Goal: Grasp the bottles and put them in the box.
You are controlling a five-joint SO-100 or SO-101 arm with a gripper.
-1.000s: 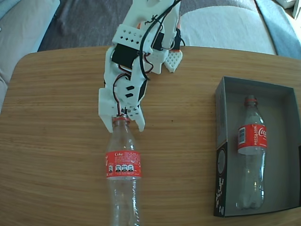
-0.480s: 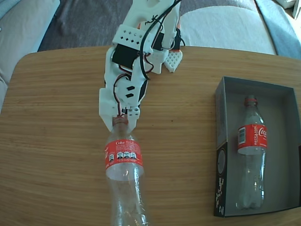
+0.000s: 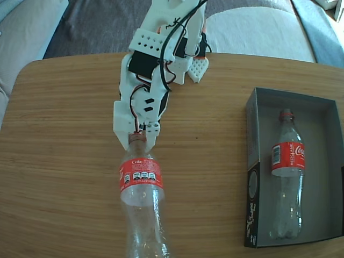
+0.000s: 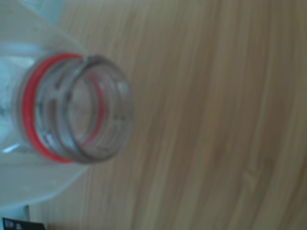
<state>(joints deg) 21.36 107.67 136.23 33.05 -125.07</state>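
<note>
Wooden table with rounded corners, grey sofa cushions behind it. Gripper clamped on the neck of one bottle, left of the box. Second bottle lies inside the box, neck toward the sofa.

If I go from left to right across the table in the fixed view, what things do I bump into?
The bottle held by its neck, under the white arm's gripper → bare wooden table → the box's black side wall → the second bottle lying inside the box.
</note>
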